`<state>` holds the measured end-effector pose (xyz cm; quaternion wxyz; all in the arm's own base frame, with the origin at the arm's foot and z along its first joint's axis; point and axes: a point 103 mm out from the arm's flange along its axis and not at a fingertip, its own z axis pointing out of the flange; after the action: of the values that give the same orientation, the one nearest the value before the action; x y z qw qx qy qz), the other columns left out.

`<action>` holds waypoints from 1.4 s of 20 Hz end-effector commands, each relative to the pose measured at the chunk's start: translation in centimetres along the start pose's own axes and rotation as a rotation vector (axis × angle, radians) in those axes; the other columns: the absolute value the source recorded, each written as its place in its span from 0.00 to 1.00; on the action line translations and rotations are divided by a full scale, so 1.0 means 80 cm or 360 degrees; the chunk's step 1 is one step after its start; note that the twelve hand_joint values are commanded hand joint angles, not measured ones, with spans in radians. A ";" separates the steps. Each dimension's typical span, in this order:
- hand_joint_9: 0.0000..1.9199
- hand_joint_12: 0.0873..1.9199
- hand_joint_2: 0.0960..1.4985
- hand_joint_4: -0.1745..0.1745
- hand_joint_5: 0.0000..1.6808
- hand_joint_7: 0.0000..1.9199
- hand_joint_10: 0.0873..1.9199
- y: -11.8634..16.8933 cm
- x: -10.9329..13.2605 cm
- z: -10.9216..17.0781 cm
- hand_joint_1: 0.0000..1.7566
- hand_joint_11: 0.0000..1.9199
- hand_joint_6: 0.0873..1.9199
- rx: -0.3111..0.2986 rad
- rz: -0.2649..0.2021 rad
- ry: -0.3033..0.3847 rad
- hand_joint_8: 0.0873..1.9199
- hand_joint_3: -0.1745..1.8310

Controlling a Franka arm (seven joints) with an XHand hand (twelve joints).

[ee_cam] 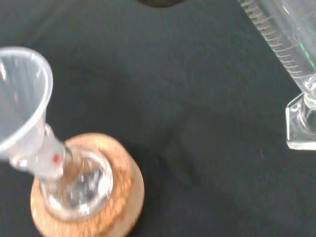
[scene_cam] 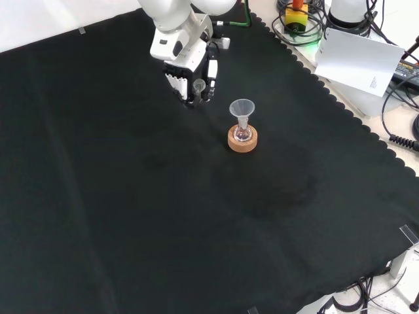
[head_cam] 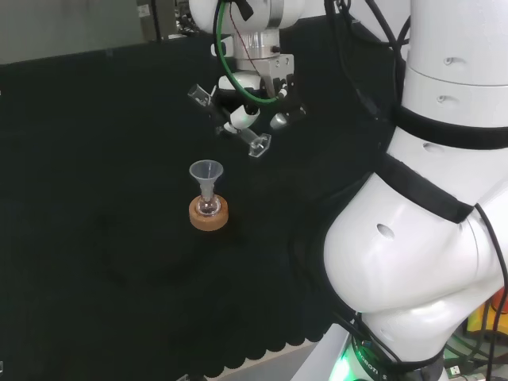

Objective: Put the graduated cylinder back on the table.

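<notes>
One hand [head_cam: 252,111], fingers curled round tilted cylinder [head_cam: 230,121], above table [head_cam: 95,238] near funnel [head_cam: 206,170]; risk: set down tilted, cylinder topples

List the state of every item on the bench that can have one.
Clear graduated cylinder: held tilted above the cloth, not yet set down.
Black and white hand: fingers curled round the cylinder.
Clear plastic funnel: upright in the flask's neck.
Small round glass flask: upright on the cork ring stand.
</notes>
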<state>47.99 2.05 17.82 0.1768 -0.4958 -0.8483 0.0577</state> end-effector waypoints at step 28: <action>0.78 0.28 0.75 0.00 0.57 0.72 0.00 0.131 -0.041 0.050 0.65 0.73 0.53 -0.0567 -0.0180 0.0482 0.01 0.07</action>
<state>56.00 4.97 11.07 0.2089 -0.4721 -0.8421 -0.1557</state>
